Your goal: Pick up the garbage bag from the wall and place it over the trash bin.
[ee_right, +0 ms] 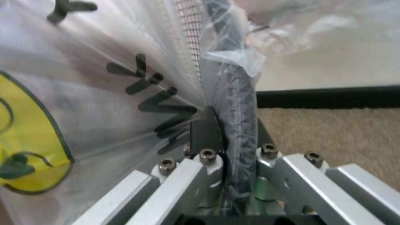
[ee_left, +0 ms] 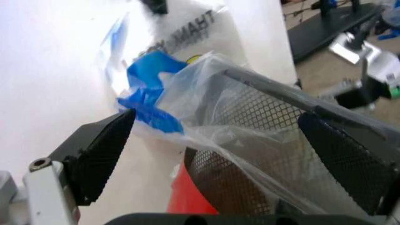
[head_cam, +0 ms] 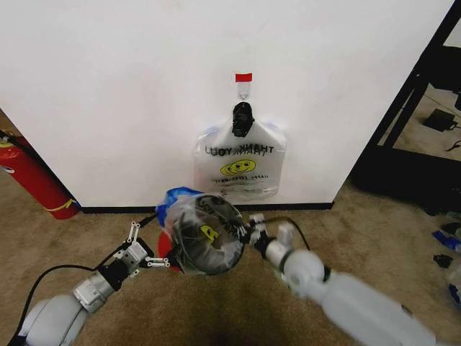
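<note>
Head view: black mesh trash bin (head_cam: 209, 241) tilted on the carpet (head_cam: 238, 310), mouth toward the camera, just in front of the white wall (head_cam: 130, 94). Garbage bag (head_cam: 189, 210) draped over the bin's rim and lining its inside, yellow smiley visible within, blue handle strips bunched at the upper left of the rim. Left hand (head_cam: 146, 247) low at the bin's left side, fingers spread wide, clasping nothing. Right hand (head_cam: 248, 229) at the bin's right rim, clamped there on rim and plastic. On the wall above, a red tape strip (head_cam: 243, 77) over a small hook (head_cam: 243, 91), a black clip (head_cam: 242, 119) bunching more same-printed bags (head_cam: 241, 162). Red fire extinguisher (head_cam: 32, 176) far left against the baseboard (head_cam: 122, 210).

Left wrist view: two mesh-textured fingers (ee_left: 97, 154) wide apart, the bin (ee_left: 250, 178) and its clear plastic between them; blue handle strip (ee_left: 150, 93) near one fingertip, apparently not pinched. Red base (ee_left: 187, 201) of the bin below.

Right wrist view: metal fingers (ee_right: 206, 136) closed tight on the bin's dark rim (ee_right: 240, 122), bag film (ee_right: 75, 93) with black letters and yellow smiley pressed alongside. Carpet (ee_right: 337, 136) and black baseboard (ee_right: 325, 97) behind.
</note>
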Motion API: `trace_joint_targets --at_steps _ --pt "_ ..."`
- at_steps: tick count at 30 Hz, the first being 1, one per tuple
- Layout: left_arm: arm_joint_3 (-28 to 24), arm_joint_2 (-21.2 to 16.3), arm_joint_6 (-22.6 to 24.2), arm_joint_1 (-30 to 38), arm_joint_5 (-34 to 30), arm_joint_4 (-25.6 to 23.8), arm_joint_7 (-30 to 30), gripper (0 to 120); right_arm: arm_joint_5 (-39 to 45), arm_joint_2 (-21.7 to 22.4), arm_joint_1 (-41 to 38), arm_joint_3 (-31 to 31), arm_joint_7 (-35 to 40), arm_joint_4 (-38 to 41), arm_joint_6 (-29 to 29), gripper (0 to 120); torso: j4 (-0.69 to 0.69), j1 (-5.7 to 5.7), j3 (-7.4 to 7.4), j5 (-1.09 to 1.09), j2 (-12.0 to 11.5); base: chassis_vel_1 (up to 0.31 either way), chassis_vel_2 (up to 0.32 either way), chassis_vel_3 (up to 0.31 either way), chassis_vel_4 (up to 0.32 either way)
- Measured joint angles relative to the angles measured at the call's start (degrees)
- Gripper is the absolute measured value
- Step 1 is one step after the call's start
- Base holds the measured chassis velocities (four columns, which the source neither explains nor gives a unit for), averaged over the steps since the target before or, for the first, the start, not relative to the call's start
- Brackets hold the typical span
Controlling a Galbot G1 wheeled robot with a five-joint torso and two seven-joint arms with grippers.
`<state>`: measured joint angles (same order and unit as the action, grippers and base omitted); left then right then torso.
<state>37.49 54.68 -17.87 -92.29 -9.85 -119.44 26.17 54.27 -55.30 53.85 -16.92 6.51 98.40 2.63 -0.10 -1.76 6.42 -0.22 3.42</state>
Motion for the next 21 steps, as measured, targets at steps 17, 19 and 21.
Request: trace_joint_targets --at_steps 17,19,21 --pt "0.31 -1.46 -10.51 4.68 19.25 12.12 1.78 100 -3.49 -4.16 4.24 3.08 -0.35 2.74 7.6 0 0.02 -0.01 0.01 -0.01 -0.01 0.0 0.0 0.0 0.0" --pt "0.19 -1.45 -11.29 5.07 20.3 13.53 1.8 100 -3.34 -4.45 4.09 2.86 -0.24 3.41 7.6 0 0.0 -0.01 0.01 0.0 -0.01 0.0 0.0 0.0 0.0" --pt "0.07 -1.36 -11.96 5.36 21.29 15.12 1.82 100 -3.24 -4.79 3.87 2.49 -0.08 4.01 7.65 0 0.01 -0.01 0.02 -0.02 -0.01 0.0 0.0 0.0 0.0"
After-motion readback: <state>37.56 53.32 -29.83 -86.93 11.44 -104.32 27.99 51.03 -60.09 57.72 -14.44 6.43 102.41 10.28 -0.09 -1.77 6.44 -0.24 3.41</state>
